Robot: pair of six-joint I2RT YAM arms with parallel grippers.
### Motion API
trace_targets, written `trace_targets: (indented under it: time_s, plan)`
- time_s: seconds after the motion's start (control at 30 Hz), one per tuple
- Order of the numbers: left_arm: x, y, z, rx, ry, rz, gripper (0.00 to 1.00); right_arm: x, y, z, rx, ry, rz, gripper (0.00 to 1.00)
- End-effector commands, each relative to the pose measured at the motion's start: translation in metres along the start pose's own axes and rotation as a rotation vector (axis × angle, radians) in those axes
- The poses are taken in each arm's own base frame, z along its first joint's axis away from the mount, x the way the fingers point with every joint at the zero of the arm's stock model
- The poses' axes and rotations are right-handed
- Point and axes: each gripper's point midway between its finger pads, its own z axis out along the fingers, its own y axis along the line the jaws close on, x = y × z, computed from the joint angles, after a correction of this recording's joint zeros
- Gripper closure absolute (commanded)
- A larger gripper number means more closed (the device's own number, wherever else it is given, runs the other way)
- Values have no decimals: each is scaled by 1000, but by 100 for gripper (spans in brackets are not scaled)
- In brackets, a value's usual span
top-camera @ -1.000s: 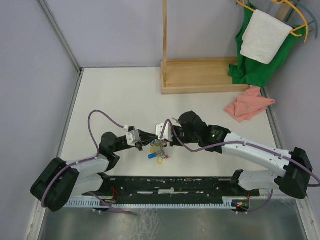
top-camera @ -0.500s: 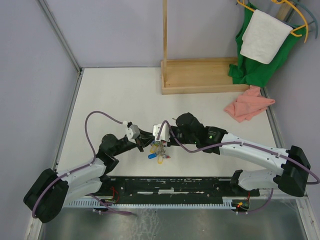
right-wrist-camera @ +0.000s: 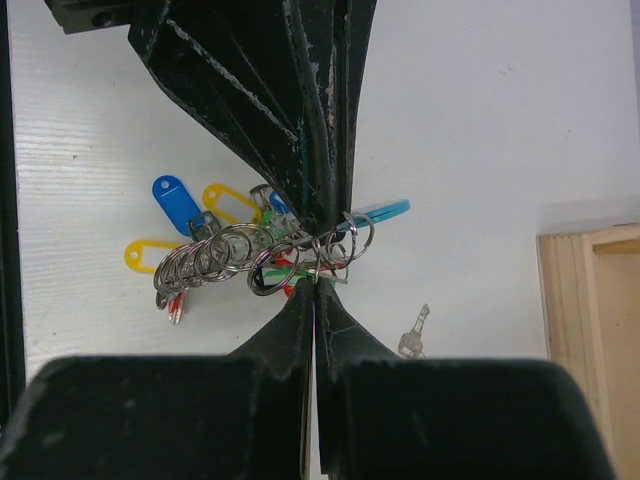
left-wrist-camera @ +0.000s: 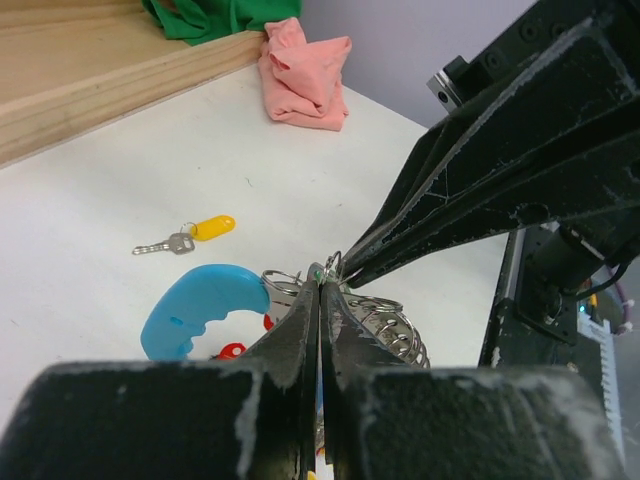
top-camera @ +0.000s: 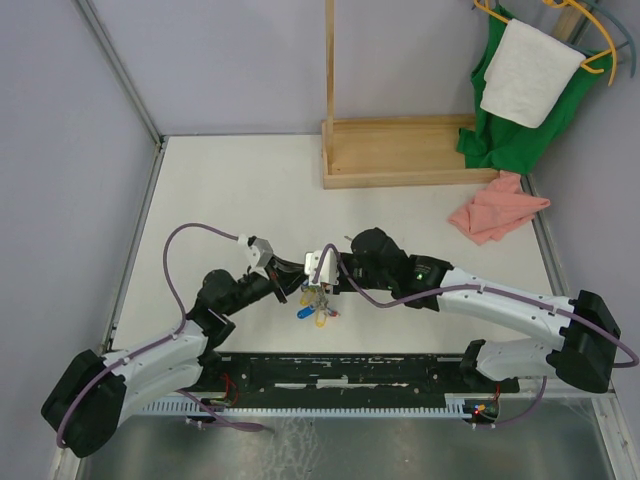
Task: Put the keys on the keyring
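The keyring (top-camera: 318,303) lies between both arms: a light-blue band (left-wrist-camera: 200,305) and a grey wire strung with many small rings (right-wrist-camera: 220,255) and blue, yellow, red and green tags. My left gripper (left-wrist-camera: 322,285) is shut on the ring's wire from the left. My right gripper (right-wrist-camera: 315,282) is shut on the same wire from the opposite side, tip to tip with the left. Both tips meet in the top view (top-camera: 314,284). One loose key with a yellow tag (left-wrist-camera: 195,232) lies on the table just beyond the bundle. In the right wrist view only its blade (right-wrist-camera: 412,335) and head show.
A wooden stand (top-camera: 400,150) is at the back, also in the left wrist view (left-wrist-camera: 90,70). A pink cloth (top-camera: 497,208) lies at the right. A green cloth and white towel (top-camera: 525,70) hang at the back right. A black strip (top-camera: 340,370) runs along the near edge.
My left arm has stretched, its base link swinging left and its wrist turning. Both gripper tips stayed on the keyring, which has barely moved.
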Motion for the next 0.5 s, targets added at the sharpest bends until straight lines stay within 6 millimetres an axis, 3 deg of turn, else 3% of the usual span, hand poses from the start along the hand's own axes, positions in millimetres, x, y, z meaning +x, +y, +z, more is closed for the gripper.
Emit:
trace_targets:
  time_s: [0.0,0.17,0.3,0.47]
  plan:
    - [-37,6,3,-70,-138,-100,97,4,2,6,6,3,-25,99]
    - [-44,3,2,-65,-203,-163,97,6,0,11,13,6,-41,99]
    - [-36,3,4,-58,-191,-166,97,5,-11,5,49,36,-73,99]
    - [-32,6,1,-71,-191,-125,83,7,-25,-5,86,106,-122,99]
